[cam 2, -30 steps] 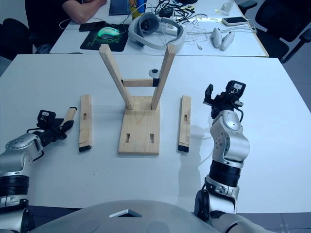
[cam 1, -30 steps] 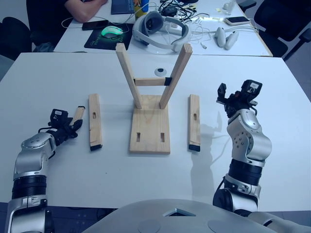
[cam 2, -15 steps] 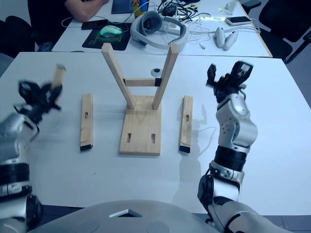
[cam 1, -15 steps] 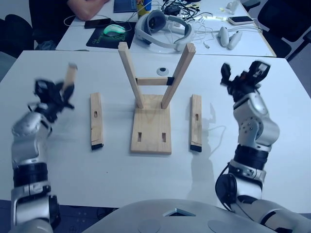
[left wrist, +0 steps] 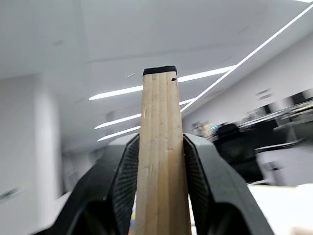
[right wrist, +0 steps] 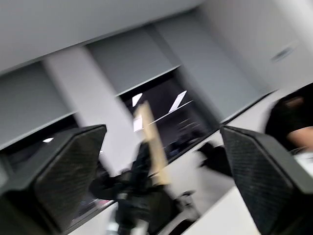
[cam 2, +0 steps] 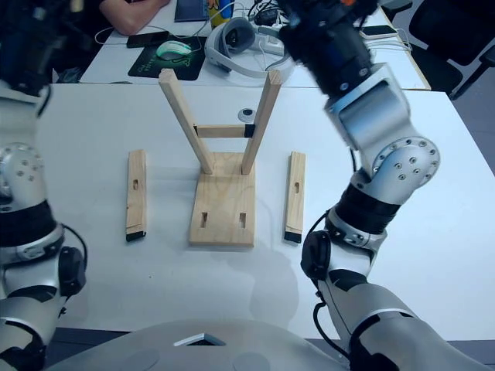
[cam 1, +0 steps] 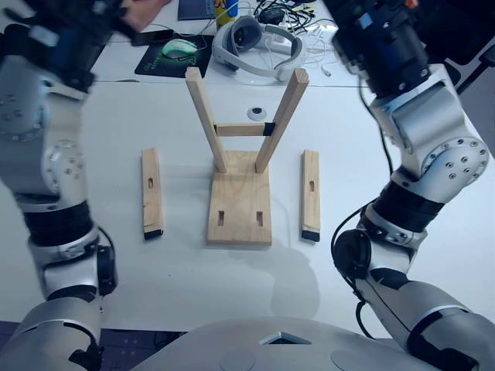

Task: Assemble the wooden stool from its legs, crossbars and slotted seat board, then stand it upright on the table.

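While the left gripper point(left wrist: 161, 141) clamps a crossbar point(left wrist: 160, 117) and the right gripper point(right wrist: 161, 133) gapes empty, 2 legs point(cam 1: 151, 192) lie on the table point(cam 1: 100, 124)

- Pale grained wood on seat board point(cam 1: 240, 205), with two dark slots.
- Same pale wood, black end caps, on loose legs point(cam 1: 151, 193) either side of seat board.
- White worktop point(cam 1: 116, 116).
- Black left tool point(left wrist: 160, 147) around pale, black-tipped bar point(left wrist: 159, 98).
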